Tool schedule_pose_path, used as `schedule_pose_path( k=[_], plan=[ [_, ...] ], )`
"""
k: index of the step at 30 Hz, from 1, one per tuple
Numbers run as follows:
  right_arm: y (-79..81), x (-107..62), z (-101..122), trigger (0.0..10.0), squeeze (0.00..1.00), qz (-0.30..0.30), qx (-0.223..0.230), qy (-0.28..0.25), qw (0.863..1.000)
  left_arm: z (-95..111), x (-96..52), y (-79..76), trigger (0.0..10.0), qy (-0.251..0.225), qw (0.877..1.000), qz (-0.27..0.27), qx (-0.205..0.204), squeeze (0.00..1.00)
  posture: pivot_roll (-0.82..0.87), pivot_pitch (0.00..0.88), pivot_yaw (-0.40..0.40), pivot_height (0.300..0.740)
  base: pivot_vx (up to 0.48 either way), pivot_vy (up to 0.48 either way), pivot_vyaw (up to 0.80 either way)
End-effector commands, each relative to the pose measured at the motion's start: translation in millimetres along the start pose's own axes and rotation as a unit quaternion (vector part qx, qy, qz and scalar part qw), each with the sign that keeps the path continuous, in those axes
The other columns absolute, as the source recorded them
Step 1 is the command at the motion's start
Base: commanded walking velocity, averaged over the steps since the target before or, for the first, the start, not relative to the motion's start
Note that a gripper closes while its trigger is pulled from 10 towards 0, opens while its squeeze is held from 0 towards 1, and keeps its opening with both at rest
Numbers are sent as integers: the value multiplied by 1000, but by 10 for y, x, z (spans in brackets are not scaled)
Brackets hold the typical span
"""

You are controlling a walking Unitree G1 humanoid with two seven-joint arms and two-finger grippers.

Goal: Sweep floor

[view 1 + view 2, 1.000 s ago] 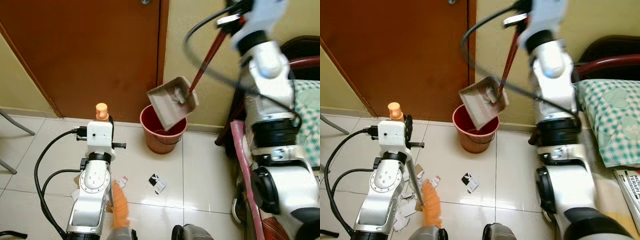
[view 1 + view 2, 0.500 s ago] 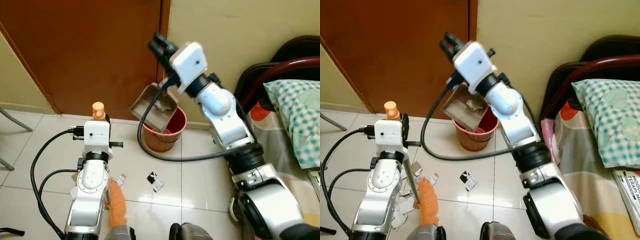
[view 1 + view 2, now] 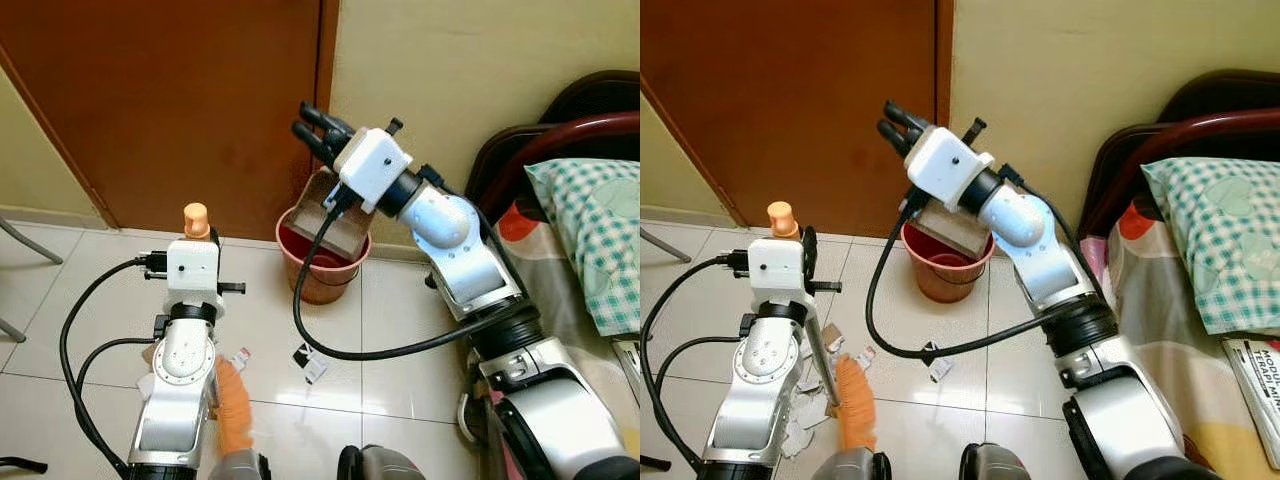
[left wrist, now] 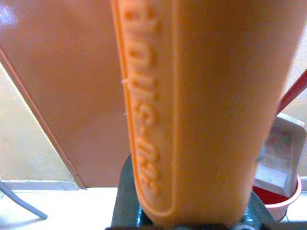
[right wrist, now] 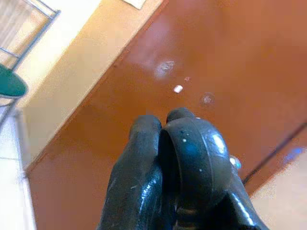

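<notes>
Left eye view: dustpan (image 3: 335, 215) now tips low into the bucket (image 3: 322, 262).
Right gripper (image 3: 316, 127), middle top, stays shut on it; left gripper (image 4: 192, 218) clamps the broom (image 3: 236, 408). Scraps (image 3: 311, 362) remain on the floor.

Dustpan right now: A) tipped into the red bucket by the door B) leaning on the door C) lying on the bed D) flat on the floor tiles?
A: the dustpan sits tilted with its lower edge inside the rim of the red bucket, beneath the right gripper.
</notes>
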State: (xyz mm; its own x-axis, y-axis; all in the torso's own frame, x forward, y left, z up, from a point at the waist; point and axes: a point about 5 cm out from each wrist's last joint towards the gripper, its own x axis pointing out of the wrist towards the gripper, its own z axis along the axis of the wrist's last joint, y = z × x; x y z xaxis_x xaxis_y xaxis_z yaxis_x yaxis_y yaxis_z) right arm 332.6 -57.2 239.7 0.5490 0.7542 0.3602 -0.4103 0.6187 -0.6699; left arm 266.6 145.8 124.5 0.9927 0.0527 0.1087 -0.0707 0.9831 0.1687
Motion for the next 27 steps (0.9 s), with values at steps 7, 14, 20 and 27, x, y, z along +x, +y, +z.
schedule_pose_path(
  k=[7, 14, 20, 27],
  plan=[
    [-581, 238, 594, 10000, 0, -160, 44, -116, 979, 91, 35, -48, 10000, -25, 1000, -7, -4, 0, 11, 99, -46, 740, 0, 0, 0],
    [-810, 311, 771, 10000, 0, -209, 85, -142, 964, 146, 86, -44, 10000, -40, 999, -12, 1, 0, 21, 83, -47, 740, 0, 0, 0],
    [-860, 216, 547, 10000, 0, -243, 189, -92, 947, 140, 81, -55, 10000, -40, 999, -14, 0, 0, 17, 81, -46, 740, 0, 0, 0],
    [-655, 41, 198, 10000, 0, -261, 312, -23, 913, 175, 64, -171, 10000, -48, 998, -45, -14, 0, 12, 75, -40, 740, 0, 0, 0]
  ],
)
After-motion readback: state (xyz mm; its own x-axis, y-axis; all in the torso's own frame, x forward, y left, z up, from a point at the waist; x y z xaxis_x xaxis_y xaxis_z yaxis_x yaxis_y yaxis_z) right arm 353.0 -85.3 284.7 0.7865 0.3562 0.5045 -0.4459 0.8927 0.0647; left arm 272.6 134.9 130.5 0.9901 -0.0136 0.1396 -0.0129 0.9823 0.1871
